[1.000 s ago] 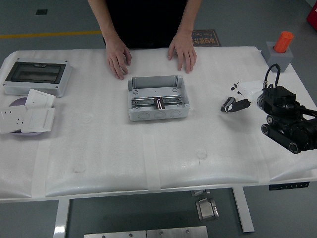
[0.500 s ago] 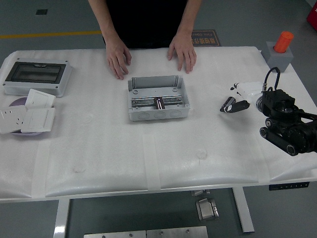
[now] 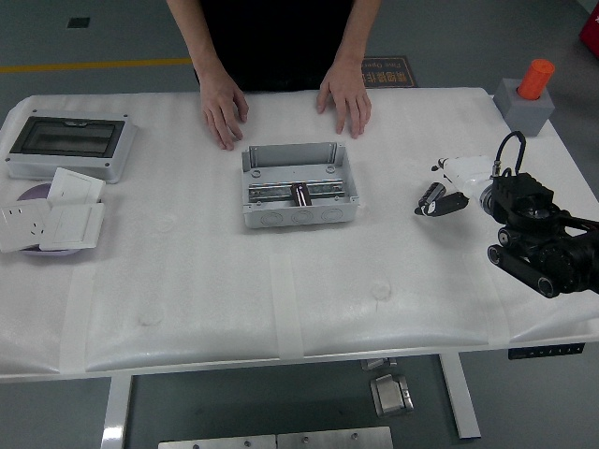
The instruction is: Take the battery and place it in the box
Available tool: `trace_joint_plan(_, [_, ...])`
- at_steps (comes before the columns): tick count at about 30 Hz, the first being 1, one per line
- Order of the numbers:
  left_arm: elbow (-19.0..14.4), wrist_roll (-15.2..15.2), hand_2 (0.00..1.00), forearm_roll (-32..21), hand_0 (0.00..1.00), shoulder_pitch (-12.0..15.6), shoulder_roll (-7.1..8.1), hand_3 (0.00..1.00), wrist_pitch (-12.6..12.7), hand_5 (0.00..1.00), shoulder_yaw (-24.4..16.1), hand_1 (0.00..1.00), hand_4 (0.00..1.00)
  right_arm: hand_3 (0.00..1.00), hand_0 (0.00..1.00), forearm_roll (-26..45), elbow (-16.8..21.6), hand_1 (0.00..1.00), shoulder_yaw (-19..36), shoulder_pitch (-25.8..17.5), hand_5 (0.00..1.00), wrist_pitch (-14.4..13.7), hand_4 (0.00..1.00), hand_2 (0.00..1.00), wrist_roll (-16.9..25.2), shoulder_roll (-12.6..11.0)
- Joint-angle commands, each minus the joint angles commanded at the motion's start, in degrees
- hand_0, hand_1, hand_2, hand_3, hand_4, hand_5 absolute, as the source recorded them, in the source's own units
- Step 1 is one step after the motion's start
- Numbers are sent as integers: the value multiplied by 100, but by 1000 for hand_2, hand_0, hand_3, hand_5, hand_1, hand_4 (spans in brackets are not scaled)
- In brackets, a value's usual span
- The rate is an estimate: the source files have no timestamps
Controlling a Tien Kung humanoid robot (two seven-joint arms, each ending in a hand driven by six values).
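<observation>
Spanning the whole view, one white table (image 3: 281, 290) carries everything, and a person stands at its far side with two hands (image 3: 223, 110) laid flat on the surface, well apart from the work. One grey box (image 3: 299, 184) sits open near the table's middle, and a small dark piece already lies on the rail inside it — whether that is a battery I cannot tell. At the left lie one lidded grey enclosure (image 3: 67, 144) and three white socket plates (image 3: 51, 213); at the far right corner stands one grey block with an orange cap (image 3: 529, 94). Only the right hand (image 3: 447, 189) is in view, its black-tipped fingers (image 3: 430, 199) closing around a small dark battery. The battery shows at those fingers, so the step in hand looks like the pick — the next move calls for closing firmly on the battery, then carrying it left to the box.
</observation>
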Motion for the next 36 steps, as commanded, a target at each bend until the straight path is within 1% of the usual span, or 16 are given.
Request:
trace_joint_plan(2, [-1,0,559,2,587,1,1,695,-1,244,-3,621,623,851,655,-4,-7,572,-15,-6,583,-21,990,754,8,4])
trace_joint_plan(3, [-1,-1,559,6,587,1,0,697,0,247,-7,621,624,831,642,-2,-11,555,-24,-9,502,-34,918,737,14,6])
trace_joint_plan(8, [-3,1,559,32,587,1,-1,697,1,247,-16,621,624,831,642,1,-22,555,-51,-7,502,-87,918,737,30,14])
trace_joint_plan(9, [-4,1,559,35,587,1,-1,697,1,249,-17,621,625,816,631,1,-24,549,-56,-6,489,-93,894,729,31,15])
trace_joint_plan(14, [-2,0,559,31,587,7,1,697,1,249,-17,621,625,816,631,-3,-28,549,-101,0,489,-116,894,729,29,21])
trace_joint_plan(15, [-2,0,560,30,587,8,1,698,1,251,-16,621,626,812,628,-4,-27,539,-110,1,472,-120,858,724,28,22])
trace_joint_plan(20, [-1,4,560,33,587,14,1,698,-1,251,-9,621,626,812,628,1,-24,539,-142,7,472,-144,858,724,29,34])
trace_joint_plan(21, [0,5,560,35,587,15,1,699,-1,254,-7,621,625,808,626,2,-23,540,-145,6,472,-148,835,720,29,37])
trace_joint_plan(36, [4,8,561,53,587,21,-1,701,0,256,9,621,626,803,621,8,-53,536,-180,-13,468,-216,815,716,41,72])
